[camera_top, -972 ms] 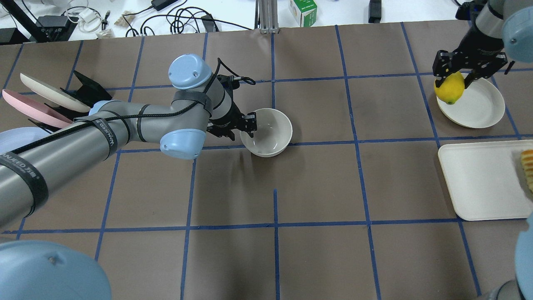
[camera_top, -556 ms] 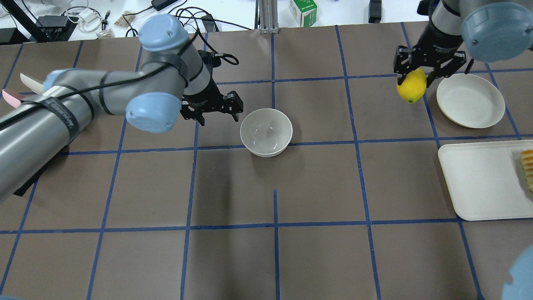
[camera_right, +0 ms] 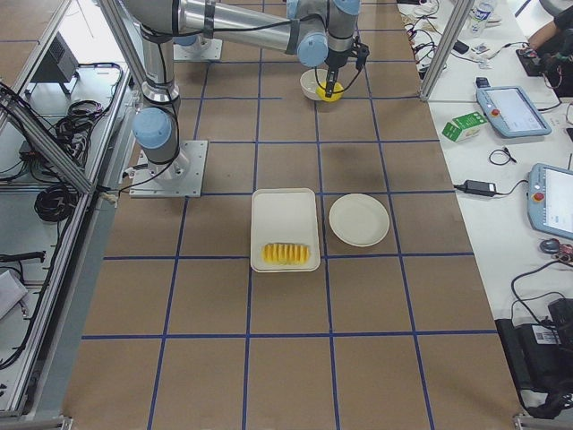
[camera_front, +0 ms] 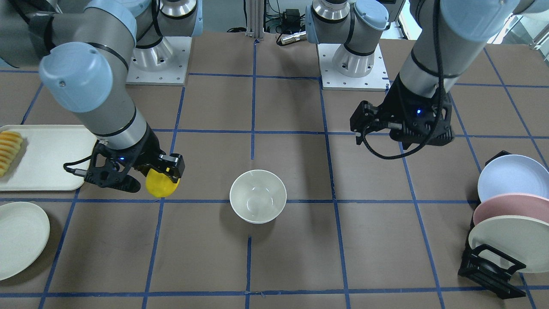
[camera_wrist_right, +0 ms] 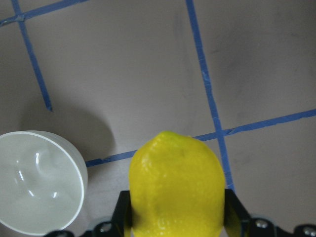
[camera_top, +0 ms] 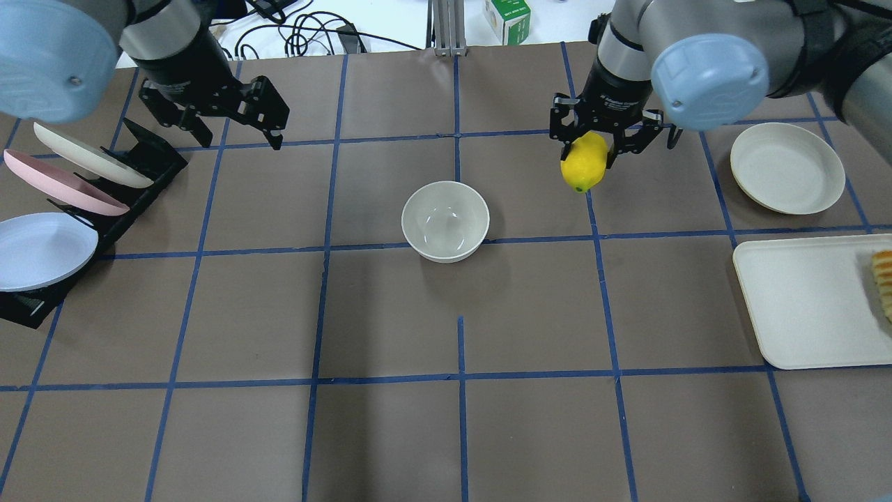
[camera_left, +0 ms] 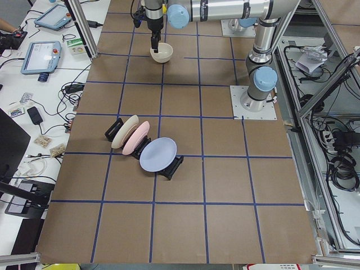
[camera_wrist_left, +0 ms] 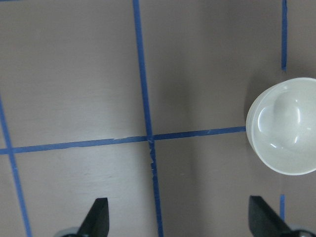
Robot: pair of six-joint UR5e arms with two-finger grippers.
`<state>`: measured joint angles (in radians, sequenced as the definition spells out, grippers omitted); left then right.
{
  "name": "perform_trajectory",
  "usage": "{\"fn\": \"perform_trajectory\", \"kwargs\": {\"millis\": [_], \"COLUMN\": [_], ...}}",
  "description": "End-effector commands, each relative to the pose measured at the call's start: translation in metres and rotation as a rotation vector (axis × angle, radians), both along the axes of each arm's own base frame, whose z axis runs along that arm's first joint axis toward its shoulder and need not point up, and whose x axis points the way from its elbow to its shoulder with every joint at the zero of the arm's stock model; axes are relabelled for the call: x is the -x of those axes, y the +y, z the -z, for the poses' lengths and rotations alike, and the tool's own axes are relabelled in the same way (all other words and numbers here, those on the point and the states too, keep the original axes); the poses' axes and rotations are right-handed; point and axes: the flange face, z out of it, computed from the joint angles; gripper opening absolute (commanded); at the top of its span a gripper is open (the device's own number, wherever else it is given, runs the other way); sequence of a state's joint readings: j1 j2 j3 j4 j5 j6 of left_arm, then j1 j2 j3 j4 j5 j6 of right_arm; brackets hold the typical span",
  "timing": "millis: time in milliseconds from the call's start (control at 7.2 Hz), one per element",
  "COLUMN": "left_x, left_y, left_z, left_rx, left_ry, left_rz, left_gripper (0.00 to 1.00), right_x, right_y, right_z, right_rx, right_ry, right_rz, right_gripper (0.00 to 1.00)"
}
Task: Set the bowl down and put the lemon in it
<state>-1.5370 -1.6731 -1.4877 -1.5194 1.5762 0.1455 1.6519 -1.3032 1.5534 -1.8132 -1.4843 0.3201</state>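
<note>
1. The table covered in brown paper with a grid of blue tape (camera_top: 390, 432) fills the overhead view. Its far edge is seen at the top, and cables and a small green-and-white carton (camera_top: 506, 19) lie beyond it.
2. A white rectangular tray (camera_top: 801, 307) is set at the table's right edge, with a row of pale orange-yellow slices (camera_top: 883, 282) at its outer end. It is well apart from the centre.
3. A black rack (camera_top: 150, 150) at the left edge holds a cream, a pink and a light blue plate, all tilted on edge.
4. A flat round cream plate (camera_top: 784, 167) lies just beyond the tray.
5. The small deep off-white glossy bowl (camera_top: 446, 222) stands upright, mouth up, near the table's middle, across a blue tape line. It is well apart from the tray, plate and rack.
6. The left gripper (camera_top: 240, 132) hangs near the far edge, beside the rack and well apart from the bowl. Its fingers are spread wide and nothing is seen between them.
7. The right gripper (camera_top: 589, 153) is pinched on the bright yellow oval lemon (camera_top: 584, 167).
8. The lemon is held above the table to the bowl's right, near it but not over its mouth. Its long axis runs across the gripper's own, with the free tip pointing out to the side.
</note>
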Motion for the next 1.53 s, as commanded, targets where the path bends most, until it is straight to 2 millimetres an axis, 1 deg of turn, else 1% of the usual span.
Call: {"fn": "perform_trajectory", "kwargs": {"millis": [0,139,278,417,556,833,972,1111,1250,1389], "left_x": [0.004,0.008,0.007,0.007,0.007,0.003,0.004,0.003,0.003,0.003], "left_y": [0.012,0.016,0.018,0.018,0.019,0.018,0.017,0.018,0.017,0.018], "left_z": [-0.018,-0.017,-0.017,-0.014,-0.009,-0.005,-0.002,-0.003,-0.002,-0.004], "left_rx": [0.016,0.010,0.006,-0.005,-0.010,-0.011,-0.019,-0.011,-0.014,-0.014], "left_ry": [0.006,0.044,0.042,0.040,0.037,0.031,0.031,0.031,0.031,0.029], "left_rz": [0.002,-0.012,-0.006,-0.006,-0.007,-0.013,-0.013,-0.014,-0.014,-0.021], "left_gripper": [1.00,1.00,1.00,1.00,1.00,1.00,1.00,1.00,1.00,1.00], "right_x": [-0.072,-0.110,-0.140,-0.156,-0.159,-0.170,-0.172,-0.173,-0.173,-0.172], "right_y": [0.005,0.010,0.018,0.018,0.018,0.013,0.011,0.009,0.010,0.012], "right_z": [0.022,0.036,0.055,0.061,0.074,0.103,0.113,0.127,0.132,0.137], "right_rx": [0.042,0.085,0.066,0.105,0.090,0.066,0.062,0.041,0.030,0.019], "right_ry": [-0.027,-0.022,-0.023,-0.036,-0.033,-0.034,-0.034,-0.031,-0.029,-0.026], "right_rz": [-0.035,-0.098,-0.105,-0.085,-0.089,-0.108,-0.117,-0.116,-0.117,-0.108], "right_gripper": [0.00,0.00,0.00,0.00,0.00,0.00,0.00,0.00,0.22,0.83]}}
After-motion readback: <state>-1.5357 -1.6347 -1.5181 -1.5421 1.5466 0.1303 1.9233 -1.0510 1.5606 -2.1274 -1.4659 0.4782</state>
